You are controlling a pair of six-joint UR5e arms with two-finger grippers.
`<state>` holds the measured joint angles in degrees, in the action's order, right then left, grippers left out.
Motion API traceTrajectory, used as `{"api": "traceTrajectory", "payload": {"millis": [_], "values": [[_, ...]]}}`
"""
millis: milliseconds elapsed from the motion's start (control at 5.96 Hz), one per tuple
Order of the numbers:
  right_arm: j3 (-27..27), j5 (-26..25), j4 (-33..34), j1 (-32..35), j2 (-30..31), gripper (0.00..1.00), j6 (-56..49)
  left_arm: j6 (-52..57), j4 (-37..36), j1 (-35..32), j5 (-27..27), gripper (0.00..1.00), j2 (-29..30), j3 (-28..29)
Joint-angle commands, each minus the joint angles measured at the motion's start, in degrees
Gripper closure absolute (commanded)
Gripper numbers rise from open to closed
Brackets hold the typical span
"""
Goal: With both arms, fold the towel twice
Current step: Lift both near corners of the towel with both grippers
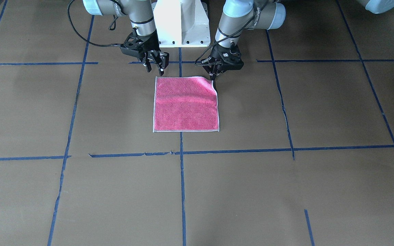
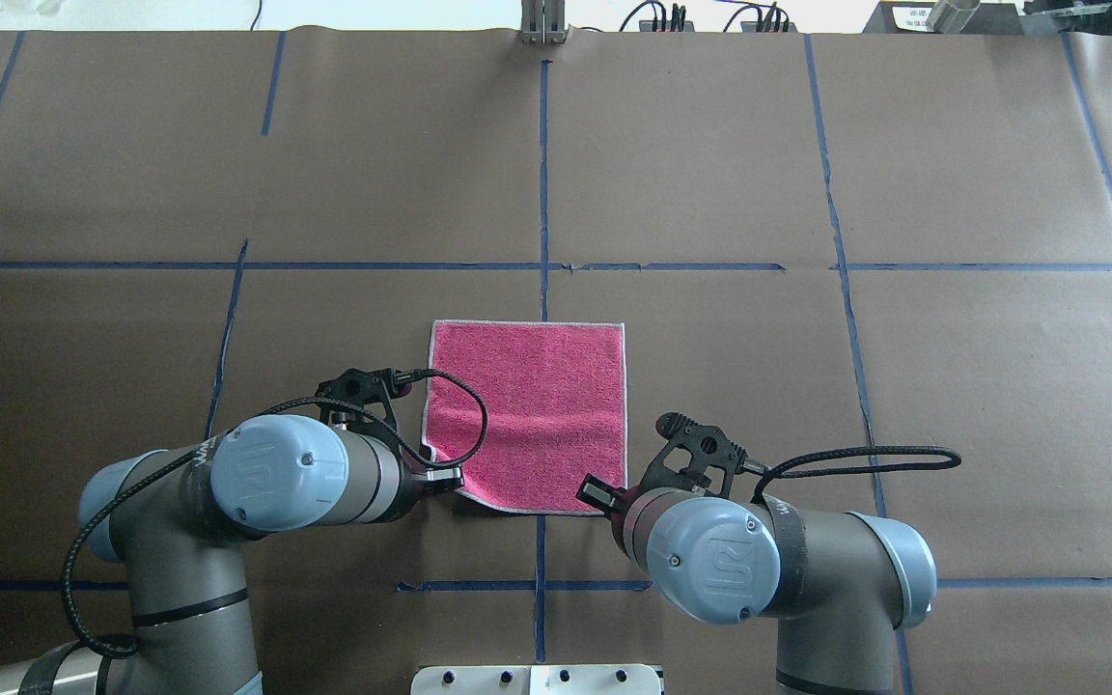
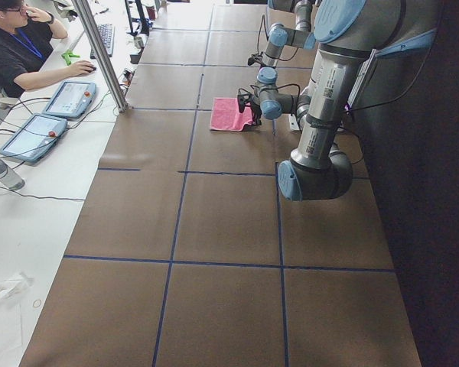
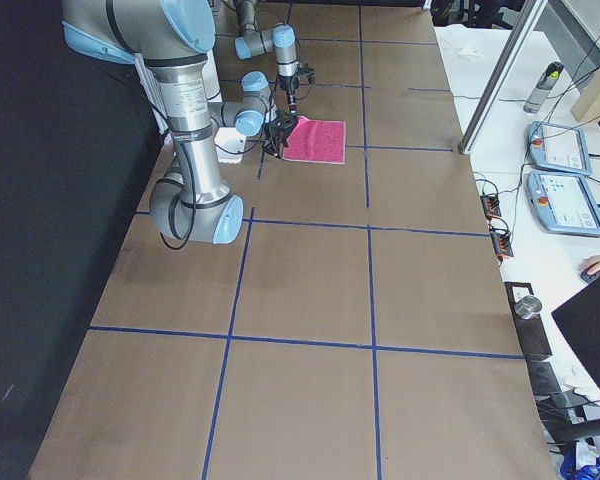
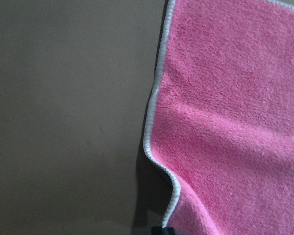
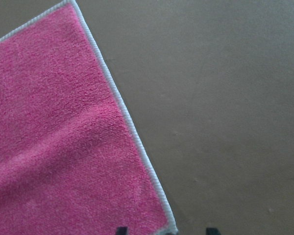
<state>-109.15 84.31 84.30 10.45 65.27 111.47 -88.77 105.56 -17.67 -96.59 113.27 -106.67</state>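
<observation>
The towel (image 1: 185, 104) lies pink face up, flat on the brown paper table just in front of the robot's base; it also shows in the overhead view (image 2: 532, 415). My left gripper (image 1: 213, 77) is shut on the towel's near corner on my left side, and that corner is pulled up slightly with its edge curled (image 5: 159, 161). My right gripper (image 1: 155, 69) is open and hovers just above the other near corner, touching nothing. In the right wrist view the corner (image 6: 169, 226) sits between the two fingertips (image 6: 121, 230).
The white pedestal base (image 1: 181, 24) stands right behind the towel. Blue tape lines (image 1: 182, 177) cross the table. An operator (image 3: 15, 46) sits at a side bench with tablets (image 3: 69, 98) beyond the table's far edge.
</observation>
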Motion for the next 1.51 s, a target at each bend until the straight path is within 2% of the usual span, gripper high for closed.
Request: {"api": "traceTrajectory", "payload": {"millis": [0, 336, 672, 1007, 1343], "values": [[1.66, -0.11, -0.01, 0.00, -0.58, 0.40, 0.07, 0.00, 0.00, 0.00, 0.00, 1.00, -0.07, -0.37], [2.89, -0.11, -0.10, 0.18, -0.67, 0.41, -0.02, 0.00, 0.00, 0.00, 0.00, 1.00, -0.15, -0.64], [3.42, -0.11, -0.01, 0.27, -1.81, 0.47, 0.15, 0.00, 0.00, 0.00, 0.00, 1.00, -0.16, -0.73], [3.51, -0.37, -0.10, 0.27, -1.81, 0.60, 1.56, 0.00, 0.00, 0.00, 0.00, 1.00, -0.16, -0.73], [3.68, -0.37, 0.16, 0.27, -1.73, 0.61, 1.56, 0.00, 0.00, 0.00, 0.00, 1.00, -0.16, -0.73]]}}
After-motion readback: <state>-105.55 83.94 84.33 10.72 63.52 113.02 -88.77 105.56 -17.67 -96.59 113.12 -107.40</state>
